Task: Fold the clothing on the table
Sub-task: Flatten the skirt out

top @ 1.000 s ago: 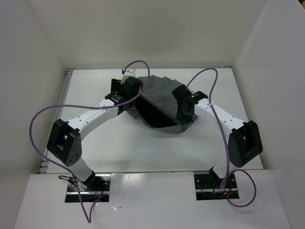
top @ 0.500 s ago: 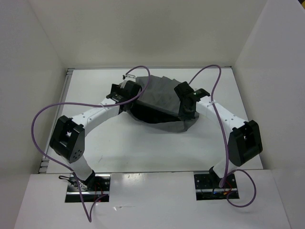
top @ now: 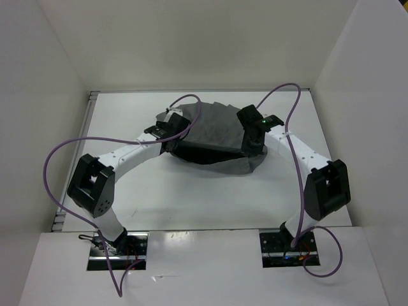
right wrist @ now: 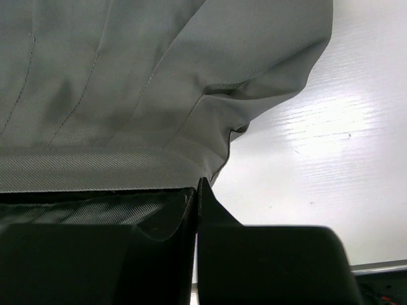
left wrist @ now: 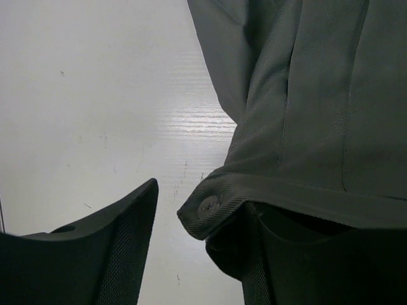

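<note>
The skirt [top: 213, 131] lies rumpled on the white matte table [top: 159, 191], closer to the far edge than the near one and about midway between the side edges. Its cloth is dark grey twill with stitched lengthwise pleats (a round grey button [left wrist: 208, 204] sits at the waistband corner). The left claw [top: 171, 131] stands partly wide at the skirt's left side, with that corner between its ribbed black fingers [left wrist: 121, 254]; the right claw [right wrist: 198, 190] is pinched tight on the skirt's banded edge at the right side.

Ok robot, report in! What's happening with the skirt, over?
Left fingers open at clothing, button corner. Right fingers shut on its edge. Purple cable loops over it.
</note>
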{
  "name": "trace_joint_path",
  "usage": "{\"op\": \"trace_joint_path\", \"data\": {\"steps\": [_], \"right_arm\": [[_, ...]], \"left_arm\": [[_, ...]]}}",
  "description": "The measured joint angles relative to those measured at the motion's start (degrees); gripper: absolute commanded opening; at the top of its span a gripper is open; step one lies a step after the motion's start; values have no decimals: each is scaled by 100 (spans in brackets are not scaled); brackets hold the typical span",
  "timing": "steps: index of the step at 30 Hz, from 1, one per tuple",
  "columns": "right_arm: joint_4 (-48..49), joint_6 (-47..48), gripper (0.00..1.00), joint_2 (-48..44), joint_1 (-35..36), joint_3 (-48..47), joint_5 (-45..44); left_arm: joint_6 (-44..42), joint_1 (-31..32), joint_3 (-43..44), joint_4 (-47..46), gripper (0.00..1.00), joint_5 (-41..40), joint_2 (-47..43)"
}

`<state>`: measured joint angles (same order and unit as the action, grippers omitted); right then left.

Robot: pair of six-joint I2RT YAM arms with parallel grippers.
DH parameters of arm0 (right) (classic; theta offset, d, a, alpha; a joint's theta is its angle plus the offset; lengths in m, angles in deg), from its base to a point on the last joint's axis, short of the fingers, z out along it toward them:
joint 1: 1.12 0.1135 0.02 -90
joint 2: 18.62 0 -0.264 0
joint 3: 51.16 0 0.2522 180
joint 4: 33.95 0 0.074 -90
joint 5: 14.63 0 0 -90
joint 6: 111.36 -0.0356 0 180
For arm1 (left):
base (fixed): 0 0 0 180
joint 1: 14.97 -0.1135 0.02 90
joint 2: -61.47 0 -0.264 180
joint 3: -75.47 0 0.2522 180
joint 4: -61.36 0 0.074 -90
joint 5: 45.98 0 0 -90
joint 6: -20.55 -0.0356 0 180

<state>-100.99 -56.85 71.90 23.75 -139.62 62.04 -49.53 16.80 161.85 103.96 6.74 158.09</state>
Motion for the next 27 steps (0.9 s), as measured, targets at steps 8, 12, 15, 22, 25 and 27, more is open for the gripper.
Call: {"op": "trace_joint_path", "data": {"steps": [8, 12, 15, 22, 25, 27], "right_arm": [[48, 0, 0, 149, -146, 0, -96], [138, 13, 0, 168, -173, 0, -87], [149, 48, 0, 168, -184, 0, -81], [76, 308, 0, 81, -448, -369, 138], [-7, 509, 0, -94, -590, -927, 267], [-26, 664, 0, -238, -656, -1419, 264]], "left_arm": [[190, 9, 2, 181, 42, 39, 269], [302, 22, 2, 168, 0, 201, 328], [271, 20, 4, 186, 0, 295, 328], [-52, -227, 402, 365, 0, 1040, 24], [-273, -404, 966, 420, 0, 1322, -365], [-474, -470, 1429, 339, 0, 1488, -658]]}}
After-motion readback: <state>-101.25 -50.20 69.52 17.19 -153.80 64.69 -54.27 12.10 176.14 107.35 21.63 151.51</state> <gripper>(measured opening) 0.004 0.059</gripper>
